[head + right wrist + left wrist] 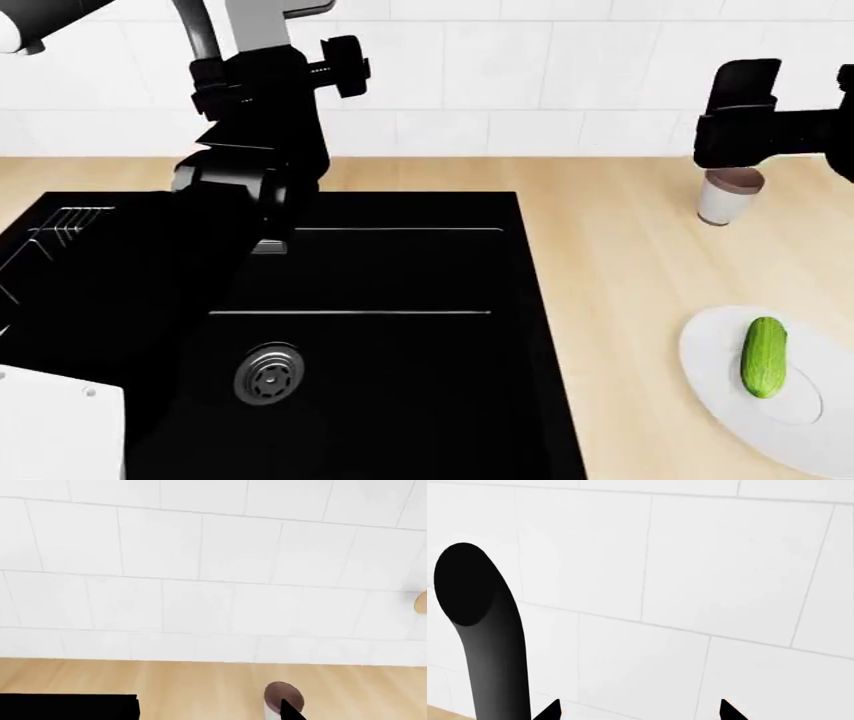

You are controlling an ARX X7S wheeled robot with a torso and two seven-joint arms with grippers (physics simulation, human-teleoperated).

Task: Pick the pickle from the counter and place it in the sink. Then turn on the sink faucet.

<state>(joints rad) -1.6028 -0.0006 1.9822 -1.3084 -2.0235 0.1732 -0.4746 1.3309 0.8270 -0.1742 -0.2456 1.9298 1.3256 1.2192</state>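
The pickle (763,357) is bright green and lies on a white plate (727,400) on the beige counter (614,260), right of the black sink (400,380). The black sink faucet (260,25) rises behind the sink. My left arm (254,150) reaches up over the sink's back edge to the faucet. In the left wrist view the left gripper (640,715) is open and empty, facing the tiled wall, with a dark tube (484,630) just beside it. My right gripper (741,110) hangs high over the back of the counter, open and empty, far from the pickle.
A small white cup with brown contents (727,195) stands on the counter under my right gripper; it also shows in the right wrist view (283,696). A wire dish rack (54,235) sits at the sink's left. The steel drain (270,372) lies in the basin.
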